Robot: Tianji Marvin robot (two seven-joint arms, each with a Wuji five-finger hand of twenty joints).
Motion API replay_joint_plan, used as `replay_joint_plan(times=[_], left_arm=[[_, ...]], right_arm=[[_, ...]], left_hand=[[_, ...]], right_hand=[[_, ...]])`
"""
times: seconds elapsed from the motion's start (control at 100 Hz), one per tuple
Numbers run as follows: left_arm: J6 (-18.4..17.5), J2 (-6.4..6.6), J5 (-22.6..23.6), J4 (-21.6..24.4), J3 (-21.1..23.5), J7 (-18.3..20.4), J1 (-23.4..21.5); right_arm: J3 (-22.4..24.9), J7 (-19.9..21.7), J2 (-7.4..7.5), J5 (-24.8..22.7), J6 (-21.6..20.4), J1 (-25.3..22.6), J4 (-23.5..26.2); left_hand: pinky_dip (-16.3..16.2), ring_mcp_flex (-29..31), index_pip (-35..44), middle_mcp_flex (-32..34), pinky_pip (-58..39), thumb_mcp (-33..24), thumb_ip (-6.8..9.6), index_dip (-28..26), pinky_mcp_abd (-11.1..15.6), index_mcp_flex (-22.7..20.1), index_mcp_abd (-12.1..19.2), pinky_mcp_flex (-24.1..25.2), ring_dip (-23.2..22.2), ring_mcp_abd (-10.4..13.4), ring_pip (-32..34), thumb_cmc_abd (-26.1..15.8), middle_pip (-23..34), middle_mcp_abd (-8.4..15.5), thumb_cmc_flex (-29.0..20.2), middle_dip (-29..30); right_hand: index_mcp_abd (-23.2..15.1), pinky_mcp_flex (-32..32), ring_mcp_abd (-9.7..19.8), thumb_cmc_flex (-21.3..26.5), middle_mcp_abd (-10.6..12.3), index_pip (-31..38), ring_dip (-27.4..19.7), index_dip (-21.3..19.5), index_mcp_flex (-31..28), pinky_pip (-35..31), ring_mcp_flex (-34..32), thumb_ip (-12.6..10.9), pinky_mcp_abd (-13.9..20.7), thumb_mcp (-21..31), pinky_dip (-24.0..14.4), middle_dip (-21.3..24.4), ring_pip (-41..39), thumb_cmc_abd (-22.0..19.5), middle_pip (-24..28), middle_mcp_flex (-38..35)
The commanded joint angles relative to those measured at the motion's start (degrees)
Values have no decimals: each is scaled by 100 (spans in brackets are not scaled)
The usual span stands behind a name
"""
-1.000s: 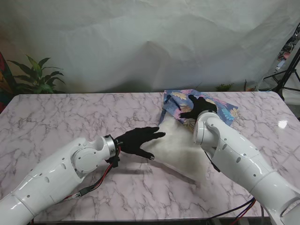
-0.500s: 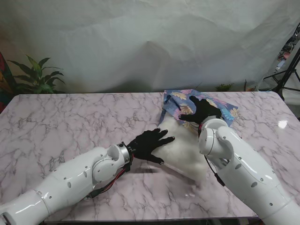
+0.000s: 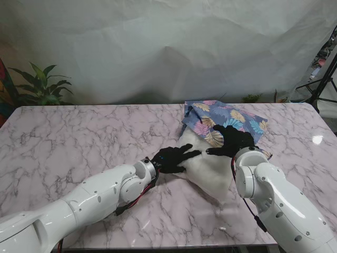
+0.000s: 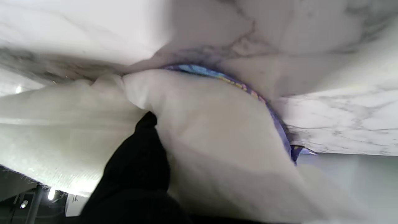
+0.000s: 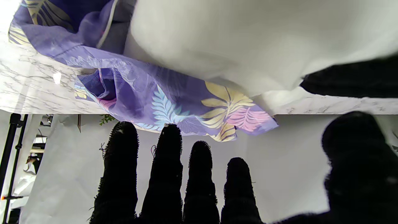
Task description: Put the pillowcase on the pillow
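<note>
Stand view | left hand (image 3: 172, 157) spread on pillow (image 3: 208, 167) | right hand (image 3: 235, 140) spread above it

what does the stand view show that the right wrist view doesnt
Only the stand view shows both arms, the whole marble table, the plant, and the left robot hand resting on the pillow's left edge.

Only the right wrist view shows the right robot hand from the palm side, fingers spread and holding nothing, plus the pillowcase's zipper edge.

Both show the white pillow partly inside the purple leaf-print pillowcase.
</note>
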State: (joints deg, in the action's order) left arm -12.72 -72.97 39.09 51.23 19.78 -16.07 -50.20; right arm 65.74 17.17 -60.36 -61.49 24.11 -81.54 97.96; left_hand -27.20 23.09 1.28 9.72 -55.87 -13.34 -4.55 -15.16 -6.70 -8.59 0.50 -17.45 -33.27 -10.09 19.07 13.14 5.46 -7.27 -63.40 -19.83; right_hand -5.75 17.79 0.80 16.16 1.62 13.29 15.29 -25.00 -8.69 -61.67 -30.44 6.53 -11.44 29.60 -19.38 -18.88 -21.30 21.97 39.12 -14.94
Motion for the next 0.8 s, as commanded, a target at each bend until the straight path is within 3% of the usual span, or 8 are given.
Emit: replay_joint_plan(times=[0.0,0.05,0.11,0.13,0.16,0.29,0.4,0.79], left_arm=[[-167,-128,-100,-229,14,-48,19],[-292,-194,-144,-379,37,-215,30],[-392,-200,-117,-443,54,-336,50],[-408,-190,-97,-443,65,-366,50],[-459,-179,-69,-464,85,-429,52],[-875,-154,-24,-608,207,-657,55],[-1184,-110,61,-680,274,-828,42],[-1646,34,335,-806,356,-1157,17]], right_arm=[[-52,-52,22,55,10,-8,-129],[-105,-119,17,61,-16,43,-238],[-209,-311,2,85,-60,159,-425],[-252,-367,-4,96,-76,211,-488],[-329,-459,-14,114,-83,300,-589],[-751,-934,-79,207,-127,814,-1092],[-1136,-1253,-145,367,-184,1302,-1512],[-1967,-1350,-225,817,-658,2216,-2396]], left_hand=[[-136,1216,422,593,-1179,-1856,-8,-372,595,-161,225,-438,-989,364,969,477,620,331,-1050,-303],[133,1422,1047,1034,-1513,-2479,-286,-489,615,-279,132,-492,-1420,429,1010,696,1285,592,-1055,-279],[345,1447,1937,1592,-1636,-2743,-413,-386,571,-322,31,-429,-1771,535,1044,764,1893,863,-1057,-152],[364,1442,2094,1817,-1634,-2780,-420,-384,565,-437,-12,-410,-1821,569,1062,759,2016,922,-1057,-161],[376,1418,2338,2087,-1617,-2805,-454,-418,582,-583,-53,-393,-1894,634,1105,730,2144,985,-1057,-180],[406,1358,2906,3006,-1487,-2757,-477,-540,688,-1750,-36,-334,-1943,715,1145,594,2369,1119,-1057,-252],[394,1386,3193,3281,-1464,-2755,-486,-629,684,-2344,45,-333,-1972,681,1179,603,2389,1194,-1057,-279],[442,1504,3381,3511,-1383,-2764,-500,-695,657,-2659,127,-406,-1969,677,1122,680,2382,1267,-1057,-324]], right_hand=[[-44,-81,40,30,35,121,118,98,205,34,-111,-101,-102,-85,-98,-29,-36,-135,-12,-71],[-49,-74,44,29,42,172,120,108,185,33,-122,-100,-99,-82,-97,-35,-39,-132,3,-110],[-62,-71,52,15,68,588,121,122,229,29,-137,-94,-110,-63,-89,-49,-42,-100,13,-189],[-62,-82,55,14,69,608,121,126,223,35,-137,-94,-106,-62,-87,-50,-41,-98,14,-195],[-66,-132,65,-37,72,1169,111,727,302,51,-117,-76,-81,-5,-49,-73,-37,-80,14,-229],[-95,-279,123,-116,112,1580,100,713,183,131,-59,-79,35,11,-9,-67,-22,-57,1,-328],[-73,-423,223,-80,202,1842,102,716,72,180,41,-69,312,56,37,-86,-58,19,33,-390],[-302,-46,536,625,491,2592,80,775,-826,52,-639,-10,700,-55,65,-128,-113,504,41,-1232]])
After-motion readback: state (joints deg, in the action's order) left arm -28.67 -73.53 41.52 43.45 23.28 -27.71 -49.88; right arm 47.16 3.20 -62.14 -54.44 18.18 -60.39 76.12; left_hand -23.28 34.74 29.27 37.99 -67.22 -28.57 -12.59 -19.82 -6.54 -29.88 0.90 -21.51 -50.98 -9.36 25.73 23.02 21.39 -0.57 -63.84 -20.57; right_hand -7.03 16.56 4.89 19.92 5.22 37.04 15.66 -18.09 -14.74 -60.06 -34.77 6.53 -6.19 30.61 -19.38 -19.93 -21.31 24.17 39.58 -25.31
